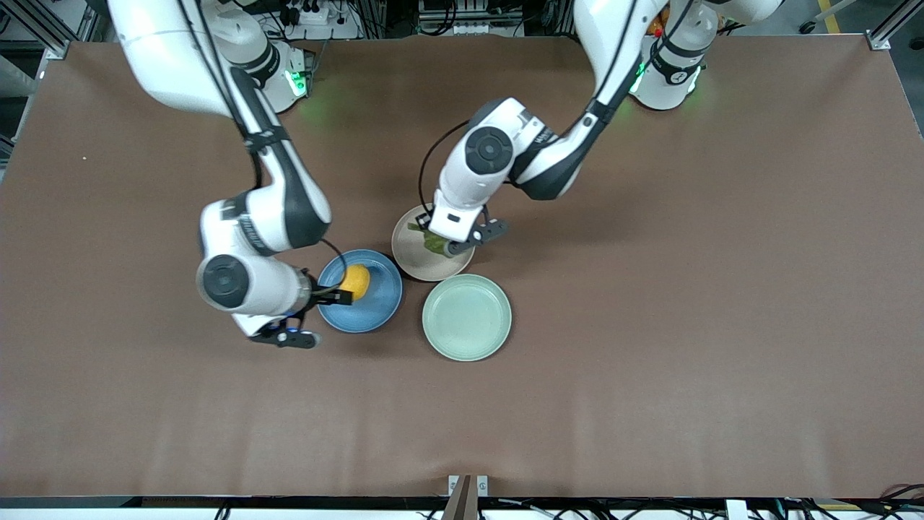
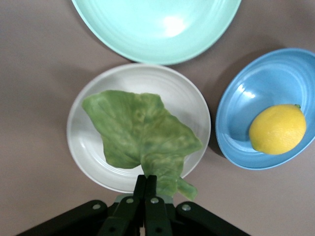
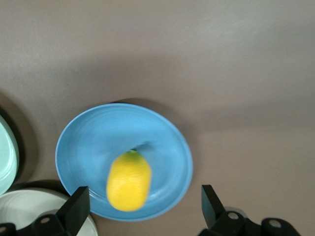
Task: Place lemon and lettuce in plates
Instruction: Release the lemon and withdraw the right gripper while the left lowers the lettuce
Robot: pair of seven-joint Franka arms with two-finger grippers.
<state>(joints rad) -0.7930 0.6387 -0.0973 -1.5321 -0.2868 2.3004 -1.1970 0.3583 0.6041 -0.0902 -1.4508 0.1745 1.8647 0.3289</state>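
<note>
Smooth, slightly glossy blue plate (image 3: 88, 142); dimpled matt lemon (image 3: 128, 181); crinkled lettuce (image 2: 140, 130); matt brown table (image 1: 650, 361)

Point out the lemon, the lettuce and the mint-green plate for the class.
lemon (image 2: 277, 129), left wrist view, middle of its yellow skin.
lettuce (image 2: 140, 130), left wrist view, centre of the leaf.
mint-green plate (image 1: 466, 317), front view, its bare floor.

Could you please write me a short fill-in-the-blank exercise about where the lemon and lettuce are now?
1. The lemon lies in the ____ plate.
2. The left pincer is shut on the ____.
3. The lettuce hangs over the ____ plate.
4. The right pincer is ____.

Missing words: blue; lettuce; beige; open
</note>
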